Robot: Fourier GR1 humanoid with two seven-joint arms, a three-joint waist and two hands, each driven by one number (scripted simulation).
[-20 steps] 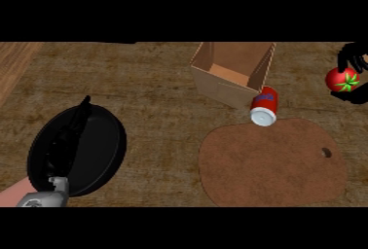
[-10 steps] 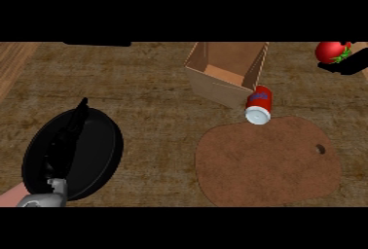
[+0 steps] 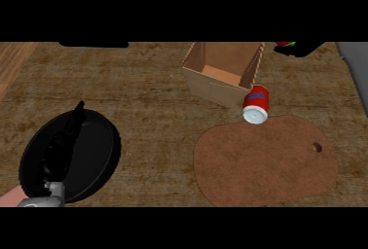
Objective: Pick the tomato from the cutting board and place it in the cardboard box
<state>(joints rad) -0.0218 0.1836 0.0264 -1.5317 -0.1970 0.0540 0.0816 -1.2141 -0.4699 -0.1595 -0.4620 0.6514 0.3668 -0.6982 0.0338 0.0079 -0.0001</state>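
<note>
Up at the view's top edge, right of middle, the right hand [image 3: 307, 48] shows only as a black shape cut off by the frame. It is closed round the tomato [image 3: 285, 44], of which just a sliver of red and a bit of green leaf peek out on the hand's left side. The tomato is off the board and held up just beyond the far right corner of the box [image 3: 215, 90], not inside it.

The box stands open on the counter [image 3: 144, 97], its pale floor showing between the brown walls. A red can [image 3: 256, 99] lies on its side against the box's near right corner. Its white end points toward the view's bottom and just overlaps the far edge of the board [image 3: 266, 168].

The board is a rounded brown slab with nothing else on it (a small hole sits near its right edge).

Well apart to the left lies a black pan [image 3: 82, 160], long and oval from this angle. The left arm [image 3: 14, 197] comes in at the lower left corner and reaches on over the pan, its black hand lying across it. The left hand is hard to make out against the dark pan, so whether it is wide or closed cannot be told.

A dark shape [image 3: 93, 44] lies along the top edge at the left.
</note>
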